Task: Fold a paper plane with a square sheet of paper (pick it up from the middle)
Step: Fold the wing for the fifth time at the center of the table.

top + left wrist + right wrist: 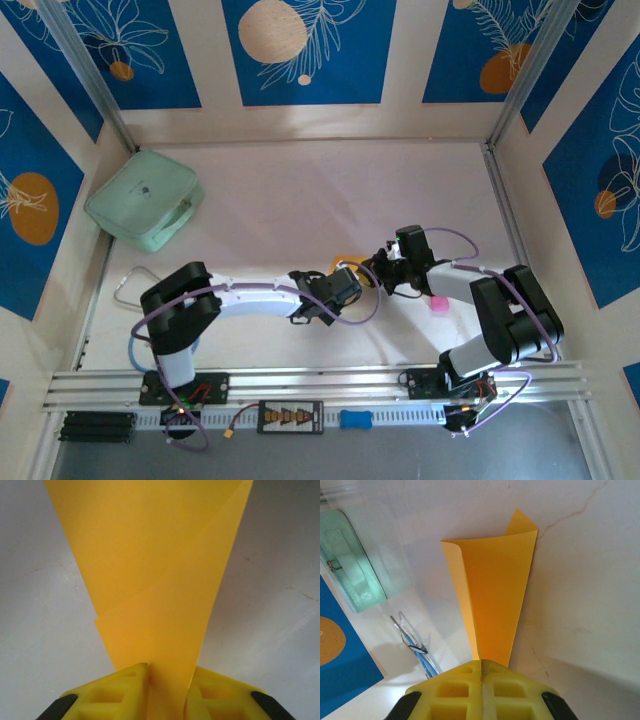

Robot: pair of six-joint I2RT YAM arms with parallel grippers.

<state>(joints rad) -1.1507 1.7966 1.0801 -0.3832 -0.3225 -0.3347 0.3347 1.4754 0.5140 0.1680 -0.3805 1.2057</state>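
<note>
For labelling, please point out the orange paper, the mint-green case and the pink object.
orange paper (495,595), right wrist view, middle of sheet
mint-green case (143,207), top external view, lid centre
pink object (438,303), top external view, its middle

The table (330,190) lies open across its far and middle stretch; the mint-green case (145,207) takes the far-left corner; the left arm (250,298), right arm (500,320) and folded paper (349,262) crowd the near centre; a small pink object (438,303) lies seemingly just beside the right arm.
</note>
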